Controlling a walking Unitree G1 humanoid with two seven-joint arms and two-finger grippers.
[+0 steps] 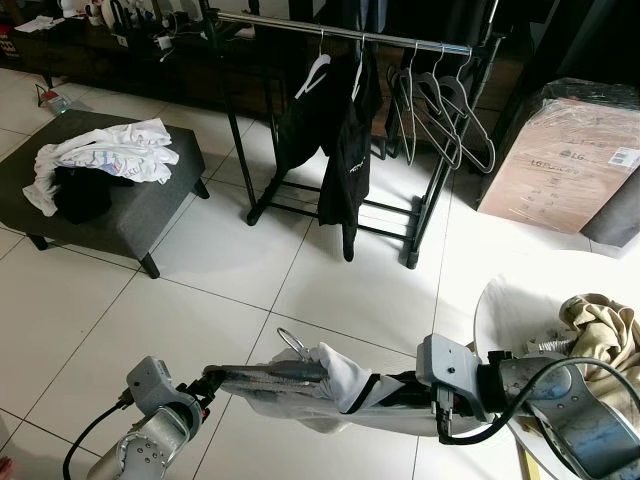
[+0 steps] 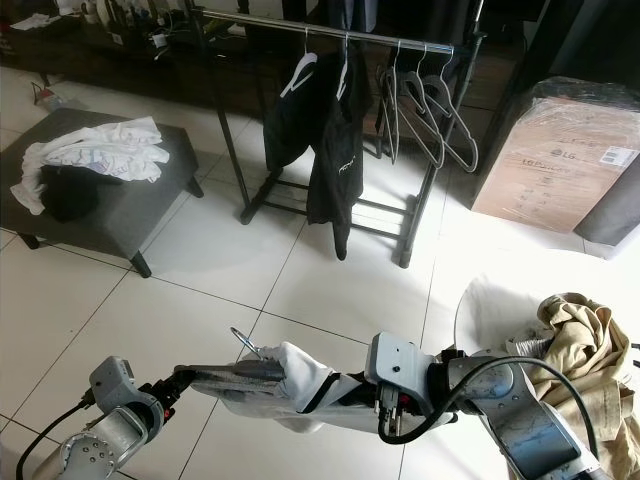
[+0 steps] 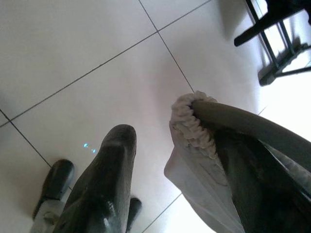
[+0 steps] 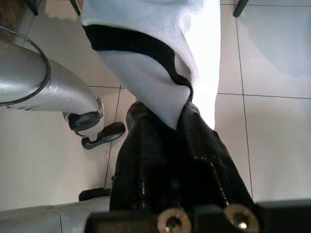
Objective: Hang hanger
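Note:
Low over the tiled floor I hold a white garment [image 1: 335, 385] with black trim on a hanger, whose wire hook [image 1: 290, 343] sticks up. My left gripper [image 1: 318, 372] reaches in from the left. In the left wrist view its fingers [image 3: 107, 179] stand apart, and one seems tucked inside the garment's ribbed opening [image 3: 192, 124]. My right gripper [image 1: 388, 390] comes from the right and is shut on the white cloth [image 4: 160, 68] near its black trim. The clothes rack rail [image 1: 340, 33] stands ahead, carrying black garments [image 1: 345, 150] and several empty grey hangers [image 1: 445, 115].
A grey ottoman [image 1: 150, 215] with white and black clothes [image 1: 110, 155] sits on the left. A wrapped cardboard box [image 1: 565, 160] stands to the right of the rack. A white round table [image 1: 500, 310] with beige cloth [image 1: 605, 335] is close on my right. Open tiled floor [image 1: 250, 260] lies before the rack.

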